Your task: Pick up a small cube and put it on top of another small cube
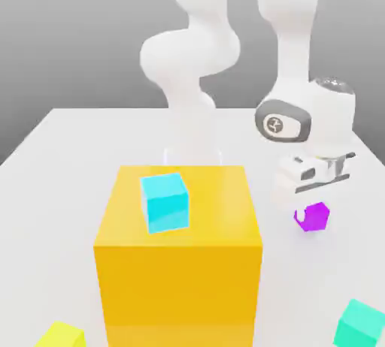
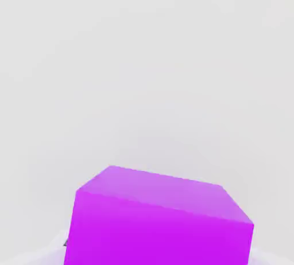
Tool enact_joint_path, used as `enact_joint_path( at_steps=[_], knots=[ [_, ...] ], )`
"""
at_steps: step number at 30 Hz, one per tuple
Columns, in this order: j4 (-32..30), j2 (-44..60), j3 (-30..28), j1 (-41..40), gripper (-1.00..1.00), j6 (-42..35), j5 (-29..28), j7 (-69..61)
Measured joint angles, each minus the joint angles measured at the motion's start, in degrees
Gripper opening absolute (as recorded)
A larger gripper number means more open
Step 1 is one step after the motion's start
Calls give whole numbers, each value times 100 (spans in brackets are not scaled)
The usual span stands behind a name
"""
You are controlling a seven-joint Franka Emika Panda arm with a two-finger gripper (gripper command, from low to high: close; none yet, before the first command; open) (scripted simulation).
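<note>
My claw point(image 1: 314, 201) points down over the white worktop point(image 1: 68, 150), on the exterior view's right of the big orange-yellow block point(image 1: 179, 263). Its fingers are pressed in on the small purple cube point(image 1: 311, 217), which sits directly under my hand. Whether the cube rests on the worktop or hangs just clear of it cannot be determined. In the hand view the purple cube point(image 2: 161, 218) lies close to the camera, with bare worktop point(image 2: 143, 57) beyond it.

A cyan cube point(image 1: 165, 202) sits on top of the orange-yellow block, toward its front edge. The small lemon-yellow cube point(image 1: 60, 336) lies on the worktop at the near corner on the exterior view's left, well apart from my claw. A teal-green cube point(image 1: 361, 323) lies at the near corner on the exterior view's right.
</note>
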Motion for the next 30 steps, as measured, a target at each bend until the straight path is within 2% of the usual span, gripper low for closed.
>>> enact_joint_path(
  at_steps=[3,6,15,30],
  knots=[
    [-116,-632,60,195,-100,-493,889,-629],
    [262,-866,-118,273,-100,-741,1513,-1136],
    [1246,-513,-565,-220,-100,-1288,1388,-3157],
    [2850,160,-729,-1468,-100,-2227,1670,-7149]
  ],
)
